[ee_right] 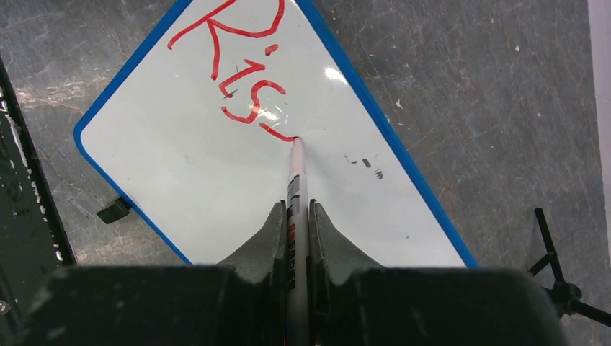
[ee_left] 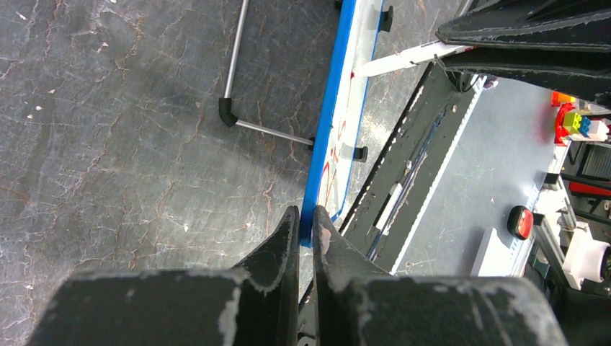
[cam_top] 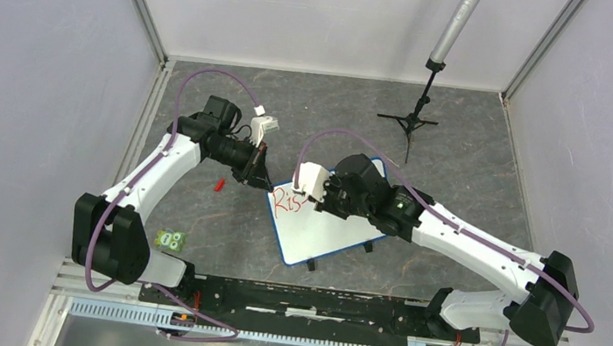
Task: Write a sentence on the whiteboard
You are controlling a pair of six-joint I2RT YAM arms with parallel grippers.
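The writing step is in hand, early in line 1: the whiteboard (ee_right: 180, 187) stands propped up and skewed on the grey table (cam_top: 480, 168) between the 2 arms, and the sentence (ee_right: 238, 65) so far reads "Ris" in red, with a short curved stroke begun just after the "s". The right gripper (ee_right: 295, 209) is clenched on a white marker (ee_right: 297, 173), whose tip touches the board at the end of that fresh stroke. The left gripper (ee_left: 306, 216) pinches the board's blue rim at the corner nearest the letters (a steadying hold, by the look of it). A small red piece (cam_top: 219, 184), possibly the pen's cap, lies on the table near the left arm. The next move, as I judge it, calls for carrying this stroke round into a 4th letter with even tip pressure, the left clamp holding firm so the board does not slide under the pen, and leaving space below for a 2nd line.
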